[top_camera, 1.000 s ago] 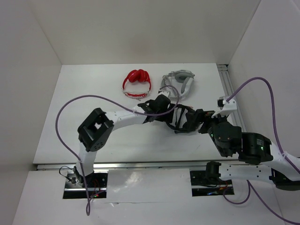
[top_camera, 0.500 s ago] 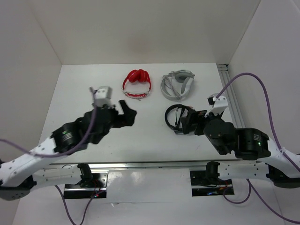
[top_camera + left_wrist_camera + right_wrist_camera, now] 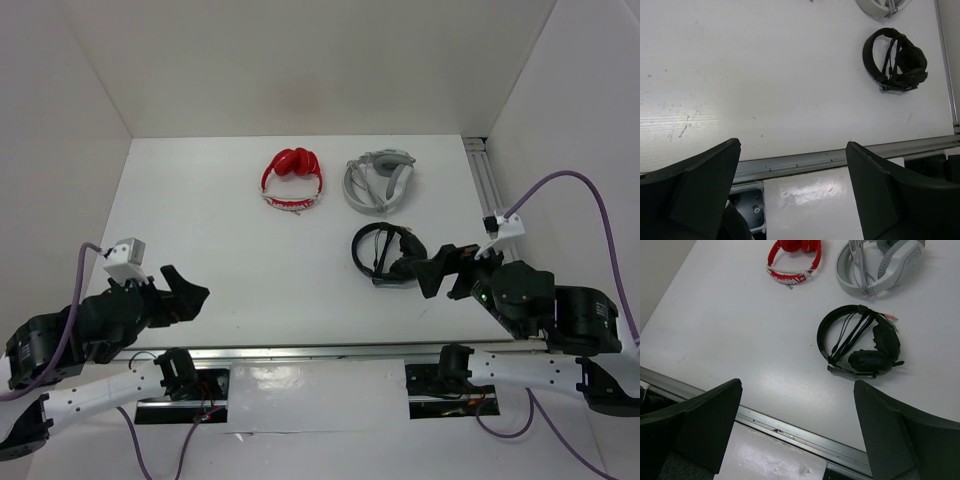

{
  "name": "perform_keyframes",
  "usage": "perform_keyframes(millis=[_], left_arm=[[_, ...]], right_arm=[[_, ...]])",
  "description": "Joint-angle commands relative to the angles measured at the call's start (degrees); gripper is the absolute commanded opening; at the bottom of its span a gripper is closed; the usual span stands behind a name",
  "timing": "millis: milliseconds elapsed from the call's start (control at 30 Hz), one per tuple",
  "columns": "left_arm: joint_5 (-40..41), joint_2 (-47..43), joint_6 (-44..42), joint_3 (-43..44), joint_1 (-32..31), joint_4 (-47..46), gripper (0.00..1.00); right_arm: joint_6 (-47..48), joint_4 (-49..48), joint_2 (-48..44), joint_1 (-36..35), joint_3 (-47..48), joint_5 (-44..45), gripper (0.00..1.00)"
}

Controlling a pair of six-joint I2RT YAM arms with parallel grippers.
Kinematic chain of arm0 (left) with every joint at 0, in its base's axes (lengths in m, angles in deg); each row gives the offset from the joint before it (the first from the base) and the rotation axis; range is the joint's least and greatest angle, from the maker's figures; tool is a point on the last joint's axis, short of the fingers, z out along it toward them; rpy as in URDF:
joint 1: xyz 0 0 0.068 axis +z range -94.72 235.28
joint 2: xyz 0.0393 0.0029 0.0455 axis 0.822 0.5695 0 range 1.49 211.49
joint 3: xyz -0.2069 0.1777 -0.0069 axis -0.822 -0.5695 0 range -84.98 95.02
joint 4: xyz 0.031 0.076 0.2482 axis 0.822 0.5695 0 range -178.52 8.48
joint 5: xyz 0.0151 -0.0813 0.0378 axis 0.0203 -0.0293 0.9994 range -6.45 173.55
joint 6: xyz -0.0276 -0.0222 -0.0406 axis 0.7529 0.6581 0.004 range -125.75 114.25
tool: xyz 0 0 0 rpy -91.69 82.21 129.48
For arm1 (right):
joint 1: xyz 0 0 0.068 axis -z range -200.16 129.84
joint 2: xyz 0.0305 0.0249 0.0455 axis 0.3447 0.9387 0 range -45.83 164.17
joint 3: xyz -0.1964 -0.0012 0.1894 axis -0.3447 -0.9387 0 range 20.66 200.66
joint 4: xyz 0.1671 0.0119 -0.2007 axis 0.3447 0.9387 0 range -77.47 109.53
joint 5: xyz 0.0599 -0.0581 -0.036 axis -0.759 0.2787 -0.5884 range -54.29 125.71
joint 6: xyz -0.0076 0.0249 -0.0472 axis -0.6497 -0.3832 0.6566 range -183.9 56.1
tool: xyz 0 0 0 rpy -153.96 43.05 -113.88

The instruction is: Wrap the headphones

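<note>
Headphones [image 3: 385, 252], black and over-ear, lie flat on the white tabletop [image 3: 200, 200], at about 3 o'clock from its centre in the overhead view. The headband loop faces 9 o'clock and the two padded earcups are folded together at the 3 o'clock side. Thin black cable runs in strands across the open loop. Neither arm touches them.

The left hand [image 3: 190, 295] hangs over the near edge at 8 o'clock, well apart from them, fingers spread wide and grasping nothing. The right hand [image 3: 440, 268] hangs at 4 o'clock, just beside the earcups, also released and empty.

At 12 o'clock lies a red headphones set [image 3: 292, 178]. Beside it, at 1 o'clock, lies a grey-white headphones set [image 3: 378, 182].
</note>
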Motion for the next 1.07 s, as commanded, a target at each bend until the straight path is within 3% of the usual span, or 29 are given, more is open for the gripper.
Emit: perform_keyframes(millis=[0,567,1033], left_arm=[[-1.0,-3.4,1.6,0.0,-0.3,2.2,1.00],[0.1,-1.5,1.6,-0.6,-0.3,1.4,1.00],[0.1,-8.5,1.1,-1.7,-0.3,-0.3,1.00]], right_arm=[[1.0,2.0,-1.9,1.2,0.6,-2.2,1.00],[-0.1,5.6,-4.8,1.7,1.9,-1.6,1.00],[-0.1,4.5,-4.7,1.7,0.8,-1.1,1.00]])
